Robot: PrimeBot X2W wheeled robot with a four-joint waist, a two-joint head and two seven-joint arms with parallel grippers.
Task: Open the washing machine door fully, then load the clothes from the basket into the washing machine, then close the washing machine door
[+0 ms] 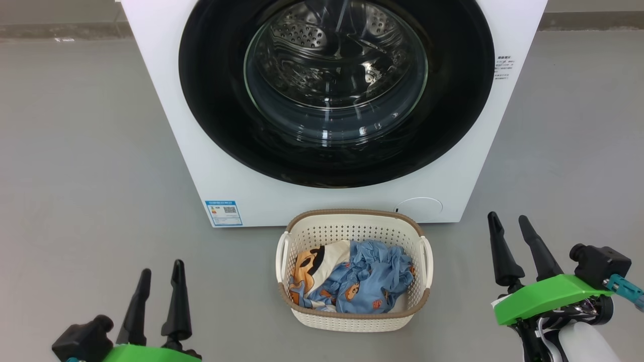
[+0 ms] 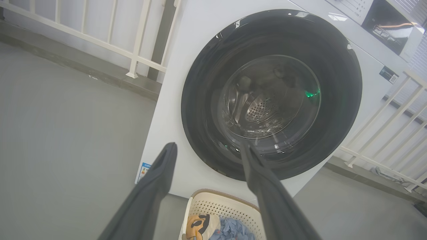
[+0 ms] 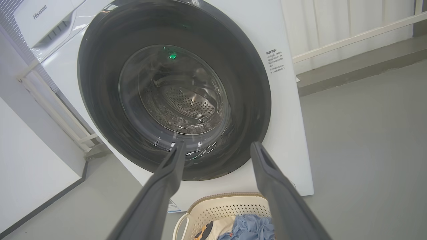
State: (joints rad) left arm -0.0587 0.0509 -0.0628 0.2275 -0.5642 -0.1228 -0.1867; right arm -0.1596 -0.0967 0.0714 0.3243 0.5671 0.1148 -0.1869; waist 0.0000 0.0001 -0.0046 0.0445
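- Grey floor (image 1: pixel 75 176) lies bare around the robot, and the task looks not begun: all three steps are left.
- Nearest, the left gripper (image 1: pixel 162 267) and the right gripper (image 1: pixel 507 217) hang low at the two sides. Both have their fingers spread apart and nothing is between them.
- Between the two grippers and a little ahead stands the basket (image 1: pixel 352 213), apart from every fingertip. It sits just in front of the machine.
- All the clothes (image 1: pixel 362 281) are inside the basket, the blue piece beside the cream one.
- Behind the basket rises the washing machine (image 1: pixel 166 125).
- Its door (image 1: pixel 211 100) is shut flat against the front, with the steel drum seen through the glass. Both pairs of fingers point toward its lower rim, well apart from it.
- Farthest, a white railing (image 2: pixel 133 50) runs behind the machine.
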